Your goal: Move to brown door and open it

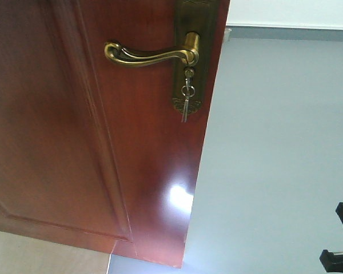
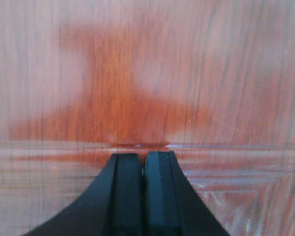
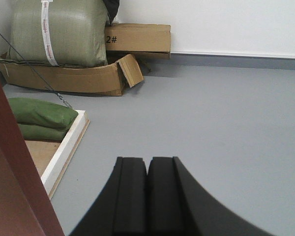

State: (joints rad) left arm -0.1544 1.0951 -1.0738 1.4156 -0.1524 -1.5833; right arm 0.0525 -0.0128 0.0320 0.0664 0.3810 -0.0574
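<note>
1. Left claw (image 2: 143,156): my fingers are pressed together, gripping nothing, tips at the door (image 2: 147,73) panel.
2. Right claw (image 3: 147,162): closed and empty, over grey floor (image 3: 226,113).
3. Front view: door fills the left; brass handle (image 1: 151,54) with keys (image 1: 186,97) near its edge.

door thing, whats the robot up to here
The robot is up against the brown door, which appears swung ajar, with grey floor visible past its edge. The left gripper has its fingers closed, tips right at the panel. The right gripper is also closed, holding nothing and pointing across the floor. Nothing is touching the brass handle; keys hang below it.
</note>
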